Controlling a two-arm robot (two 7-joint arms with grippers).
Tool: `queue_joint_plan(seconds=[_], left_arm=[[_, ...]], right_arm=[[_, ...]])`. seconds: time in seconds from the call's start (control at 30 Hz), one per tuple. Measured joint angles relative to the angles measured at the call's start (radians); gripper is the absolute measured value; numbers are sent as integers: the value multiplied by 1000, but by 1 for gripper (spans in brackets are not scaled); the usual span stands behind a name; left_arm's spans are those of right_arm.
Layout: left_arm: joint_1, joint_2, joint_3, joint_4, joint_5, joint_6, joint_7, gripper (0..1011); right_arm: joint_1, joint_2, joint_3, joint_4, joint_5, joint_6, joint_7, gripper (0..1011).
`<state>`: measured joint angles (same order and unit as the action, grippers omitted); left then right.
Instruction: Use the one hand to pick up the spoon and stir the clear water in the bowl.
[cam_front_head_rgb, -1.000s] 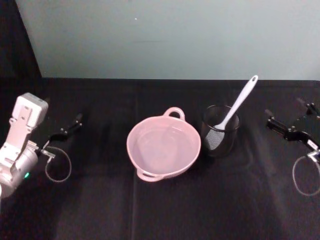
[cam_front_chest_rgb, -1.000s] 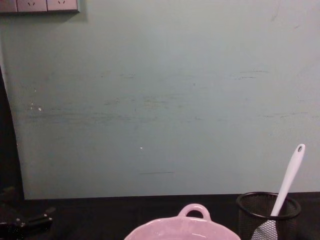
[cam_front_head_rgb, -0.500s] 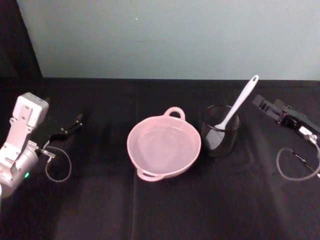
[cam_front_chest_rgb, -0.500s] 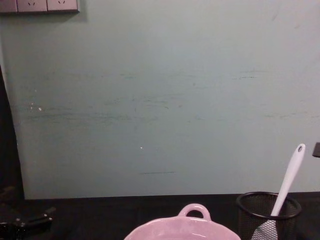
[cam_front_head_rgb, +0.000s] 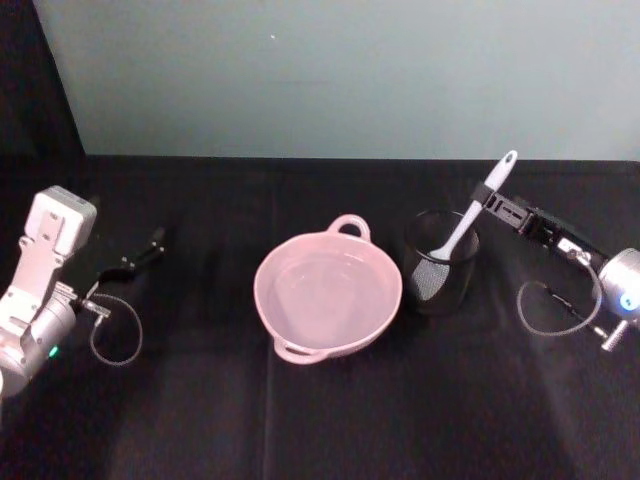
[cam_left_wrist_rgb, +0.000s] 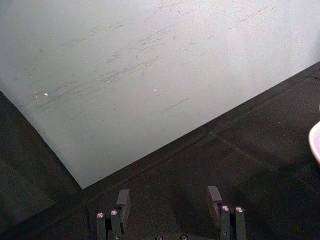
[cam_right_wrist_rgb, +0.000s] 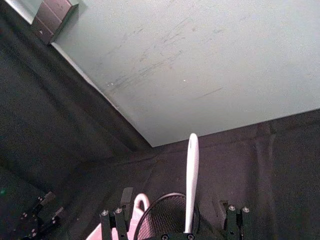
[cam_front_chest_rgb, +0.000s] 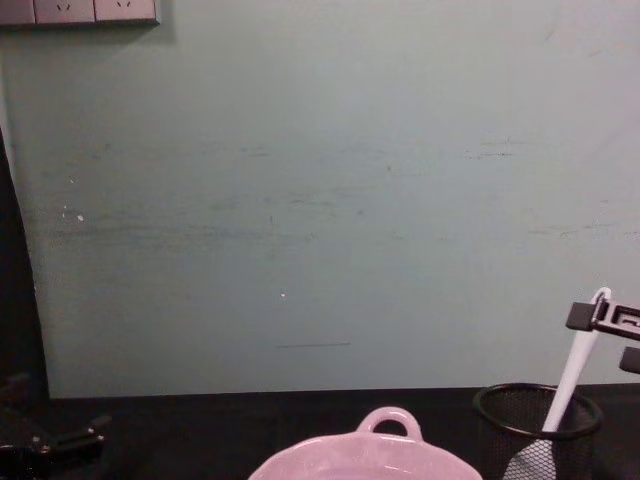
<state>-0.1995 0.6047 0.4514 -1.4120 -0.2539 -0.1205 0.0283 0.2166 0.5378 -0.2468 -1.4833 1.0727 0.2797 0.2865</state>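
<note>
Claw of the right arm, the hand (cam_front_head_rgb: 490, 199) at work, sits at the upper handle of the spoon (cam_front_head_rgb: 465, 226), its 2 fingers spread wide. In the right wrist view the hand (cam_right_wrist_rgb: 175, 204) has the white handle (cam_right_wrist_rgb: 190, 185) in the gap between the fingers, touching neither. The spoon stands in the black mesh cup (cam_front_head_rgb: 440, 285), leaning toward 1 o'clock in the head view, bowl end down inside the mesh. The cup is just beside the bowl (cam_front_head_rgb: 275, 262), at its 3 o'clock. The bowl holds the clear water (cam_front_head_rgb: 330, 300) and sits mid-table on the black cloth (cam_front_head_rgb: 330, 420). The left gripper (cam_front_head_rgb: 155, 240) rests well apart at the bowl's 9 o'clock, fingers spread on nothing.
</note>
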Motion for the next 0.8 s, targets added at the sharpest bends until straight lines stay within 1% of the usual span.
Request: queue_joint_plan(seconds=[0.13, 0.23, 0.27, 0.33, 0.47, 0.73, 0.8], left_arm=[[0, 0, 0, 0, 0, 0, 0, 1011], [0, 0, 0, 0, 0, 0, 0, 1011], [0, 0, 0, 0, 0, 0, 0, 1011], [0, 0, 0, 0, 0, 0, 0, 1011], [0, 0, 0, 0, 0, 0, 0, 1011], [0, 0, 0, 0, 0, 0, 0, 1011], [0, 0, 0, 0, 0, 0, 0, 1011]], right_arm=[[45, -7, -37, 47, -20, -19, 18, 1003], [71, -13, -58, 76, -28, -28, 25, 1003], [71, -13, -58, 76, -28, -28, 25, 1003], [91, -18, -73, 98, -35, -42, 29, 1003], [101, -23, -81, 112, -39, -58, 28, 1002], [99, -22, -79, 108, -38, -55, 28, 1003], [99, -22, -79, 108, -38, -54, 28, 980]])
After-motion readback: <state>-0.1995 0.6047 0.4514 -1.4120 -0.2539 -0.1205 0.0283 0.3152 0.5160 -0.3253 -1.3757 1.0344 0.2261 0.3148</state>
